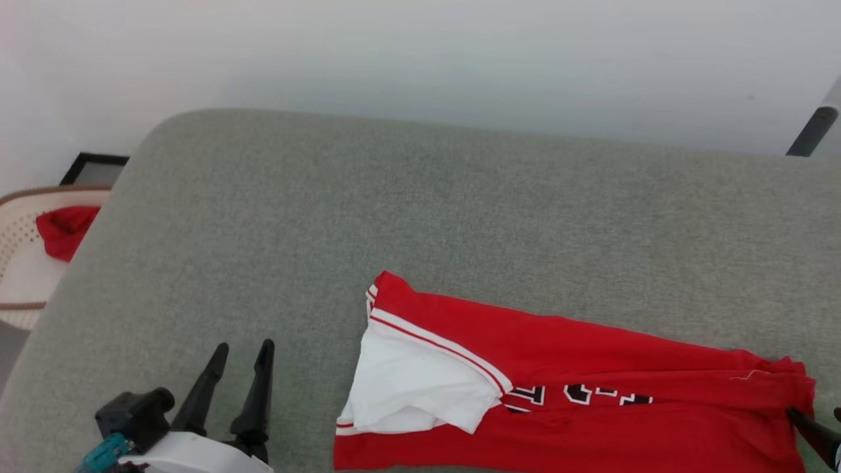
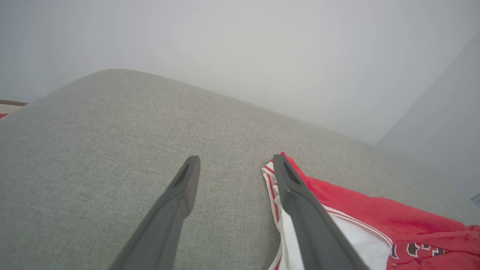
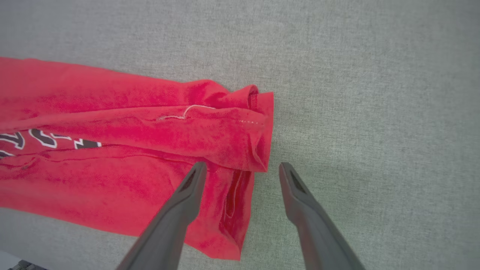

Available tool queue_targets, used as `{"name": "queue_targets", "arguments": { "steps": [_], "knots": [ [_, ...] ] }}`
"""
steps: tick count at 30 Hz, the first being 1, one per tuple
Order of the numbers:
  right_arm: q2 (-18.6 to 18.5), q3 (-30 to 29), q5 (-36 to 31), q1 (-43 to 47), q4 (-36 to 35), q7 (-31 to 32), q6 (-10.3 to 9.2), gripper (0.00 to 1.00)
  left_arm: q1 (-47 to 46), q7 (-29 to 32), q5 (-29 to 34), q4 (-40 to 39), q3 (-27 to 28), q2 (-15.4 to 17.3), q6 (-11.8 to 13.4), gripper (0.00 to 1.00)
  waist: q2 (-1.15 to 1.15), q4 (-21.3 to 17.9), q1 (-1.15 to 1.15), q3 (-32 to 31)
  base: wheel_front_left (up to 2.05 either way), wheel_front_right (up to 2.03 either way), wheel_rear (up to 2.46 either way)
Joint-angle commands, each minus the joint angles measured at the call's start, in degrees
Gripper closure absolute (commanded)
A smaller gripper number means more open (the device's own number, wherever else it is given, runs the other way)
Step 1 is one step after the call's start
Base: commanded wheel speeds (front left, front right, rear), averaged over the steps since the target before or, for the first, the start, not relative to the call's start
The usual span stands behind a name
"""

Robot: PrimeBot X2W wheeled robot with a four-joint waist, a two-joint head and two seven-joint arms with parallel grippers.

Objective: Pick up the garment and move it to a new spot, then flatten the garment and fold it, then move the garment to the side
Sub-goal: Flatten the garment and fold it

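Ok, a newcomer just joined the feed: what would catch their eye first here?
The red garment with its white sleeve, lying as a long folded strip on the near right of the grey cushion. The left end effector stands open over bare cushion beside the sleeve, and the right end effector is open astride the garment's opposite edge. A small red cloth sits in a beige basket at far left.

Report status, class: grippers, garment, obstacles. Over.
Both open: left gripper beside the sleeve end, right gripper at the hem end. The garment lies in a long folded strip on the grey cushion. No obstruction seen.
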Motion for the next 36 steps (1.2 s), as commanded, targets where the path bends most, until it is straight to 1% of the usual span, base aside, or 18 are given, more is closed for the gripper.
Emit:
{"name": "queue_targets", "arguments": {
  "steps": [1, 8, 15, 21, 22, 23, 27, 36],
  "knots": [
    [-0.07, -0.31, -0.35, -0.78, 0.53, 0.68, -0.06, 0.0, 0.11, 0.1, 0.87, 0.17, 0.57, -0.71, -0.67, 0.0, 0.0, 1.04, 0.0, 1.33, 0.0, 0.0, 0.0],
    [0.68, -0.01, -0.81, -3.7, 4.98, 3.41, -0.06, 0.0, -1.52, 0.09, 3.75, 1.2, 2.66, -3.78, -3.41, 0.0, 0.0, 2.59, 0.0, 4.28, 0.0, 0.0, 0.0],
    [2.99, 1.82, -0.3, -6.26, 10.99, 6.03, -0.04, 0.0, -2.88, 0.09, 6.19, 2.14, 3.86, -6.12, -5.22, 0.0, 0.0, 3.52, 0.0, 5.87, 0.0, 0.0, 0.0],
    [3.99, 4.01, -0.09, -8.1, 15.84, 9.27, -0.02, 0.0, -3.19, 0.08, 8.01, 2.66, 5.79, -8.07, -6.45, 0.0, 0.0, 3.82, 0.0, 6.29, 0.0, 0.0, 0.0],
    [4.1, 4.14, 0.07, -8.43, 16.54, 9.52, -0.02, 0.52, -3.25, 0.08, 8.42, 2.8, 6.13, -8.33, -6.64, 0.0, 0.0, 3.9, 0.0, 6.3, 0.0, 0.0, 0.0],
    [4.09, 4.38, 0.0, -8.83, 17.13, 9.8, -0.02, 0.99, -3.26, 0.08, 8.7, 2.87, 6.63, -8.68, -6.82, 0.0, 0.0, 3.96, 0.0, 6.29, 0.0, 0.0, 0.0],
    [3.83, 5.64, 1.06, -9.33, 18.51, 9.95, -0.01, 1.0, -2.98, 0.08, 10.48, 3.23, 8.83, -9.99, -7.97, 0.0, 0.0, 4.19, 0.0, 5.95, 0.0, 0.0, 0.0],
    [1.25, 5.44, 1.71, -11.3, 20.07, 7.34, -0.06, 1.0, -1.66, 0.08, 14.93, 4.56, 13.85, -13.57, -10.69, 0.0, 0.0, 4.03, 0.0, 4.37, 0.0, 0.0, 0.0]
  ]
}}
